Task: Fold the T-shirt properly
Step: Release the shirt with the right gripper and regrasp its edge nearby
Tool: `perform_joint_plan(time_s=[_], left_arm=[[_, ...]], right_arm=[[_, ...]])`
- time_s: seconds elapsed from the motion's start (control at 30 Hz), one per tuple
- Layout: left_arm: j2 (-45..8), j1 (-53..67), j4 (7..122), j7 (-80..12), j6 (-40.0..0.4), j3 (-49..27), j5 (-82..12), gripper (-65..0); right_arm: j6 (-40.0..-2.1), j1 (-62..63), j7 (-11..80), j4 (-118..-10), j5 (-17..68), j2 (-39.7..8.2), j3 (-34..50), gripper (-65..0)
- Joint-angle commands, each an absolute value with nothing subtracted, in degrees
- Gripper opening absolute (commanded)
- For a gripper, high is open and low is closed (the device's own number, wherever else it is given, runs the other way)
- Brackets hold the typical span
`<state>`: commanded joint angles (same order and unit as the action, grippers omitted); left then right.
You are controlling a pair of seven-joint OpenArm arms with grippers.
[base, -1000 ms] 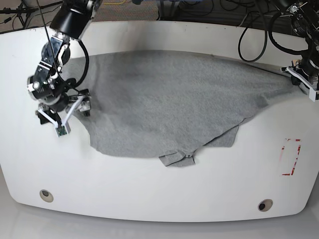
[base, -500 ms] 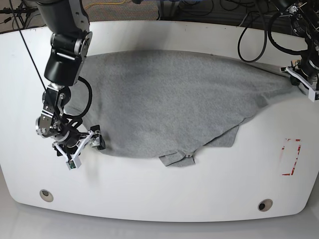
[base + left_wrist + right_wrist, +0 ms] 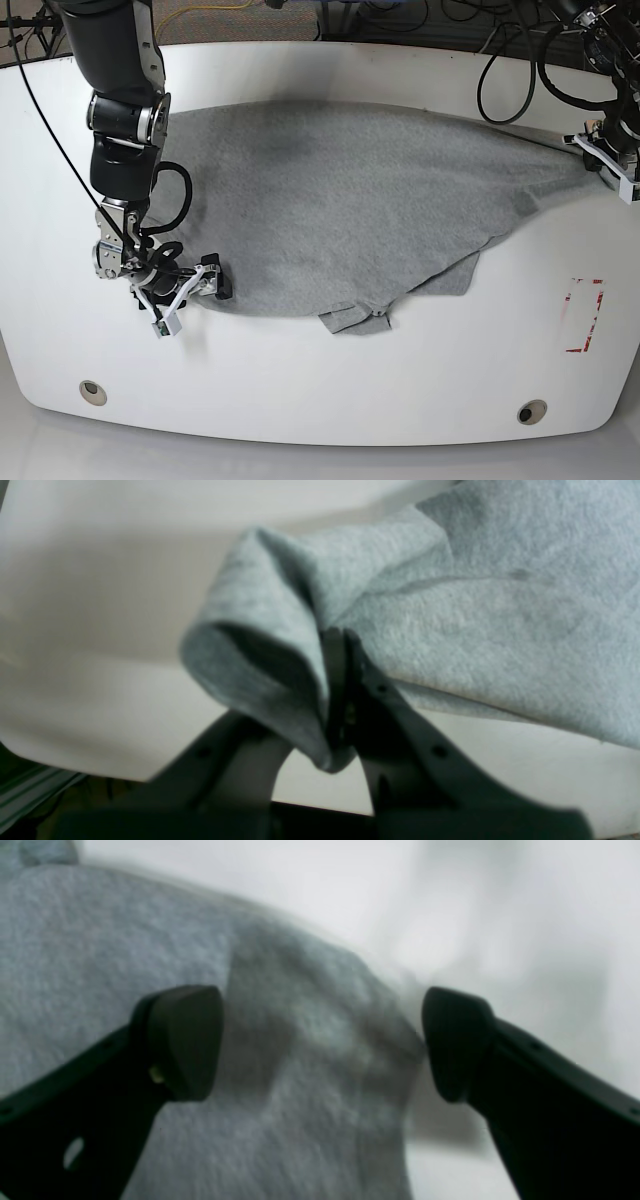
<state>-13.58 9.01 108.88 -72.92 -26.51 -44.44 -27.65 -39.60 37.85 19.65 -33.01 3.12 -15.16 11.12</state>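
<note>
Right gripper [image 3: 190,297], toward the tabletop's [image 3: 300,400] front left corner: its fingers [image 3: 182,1040] stand wide apart, straddling the lower left edge of the T-shirt [image 3: 350,200]; contact with the cloth cannot be told. T-shirt: grey, spread flat across the middle of the tabletop from left side to right edge, a small folded flap protruding at its front edge. Red rectangular marking [image 3: 583,315] lies on the tabletop near the right edge, apart from the cloth. Left gripper [image 3: 340,690], at the right edge: fingers together, clamped on a bunched fold of the T-shirt's far right tip.
</note>
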Motion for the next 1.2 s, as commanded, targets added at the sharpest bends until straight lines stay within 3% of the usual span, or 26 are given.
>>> perform_joint_plan(time_s=[0.2,0.47,0.63,1.0,1.2], left_arm=[[-13.6,7.8,108.9,-73.0,-26.5,-44.4,-27.6,-65.0],[-13.6,7.6,108.9,-73.1,-26.5,-44.4,-27.6,-65.0],[-13.7,7.6,108.9,-73.1,-26.5,-44.4,-27.6,-65.0],[-13.7,7.5,108.9,-73.1,-26.5,-44.4,-27.6,-65.0],[-13.8,6.3,108.9,-73.1,-26.5,-44.4,-27.6,-65.0]], right_arm=[[-37.8,37.6,18.9,-32.3,3.1,-14.7,11.0,-5.1],[-38.2,36.5,19.0,-32.6,3.1,-13.3,10.9,-7.9],[-38.2,36.4,19.2,-32.6,3.1,-12.6,10.9,-19.5],[-38.3,36.1,19.3,-32.6,3.1,-11.6,10.9,-38.7],[-38.3,35.3,19.9,-32.8,3.1,-11.8,10.9,-65.0]])
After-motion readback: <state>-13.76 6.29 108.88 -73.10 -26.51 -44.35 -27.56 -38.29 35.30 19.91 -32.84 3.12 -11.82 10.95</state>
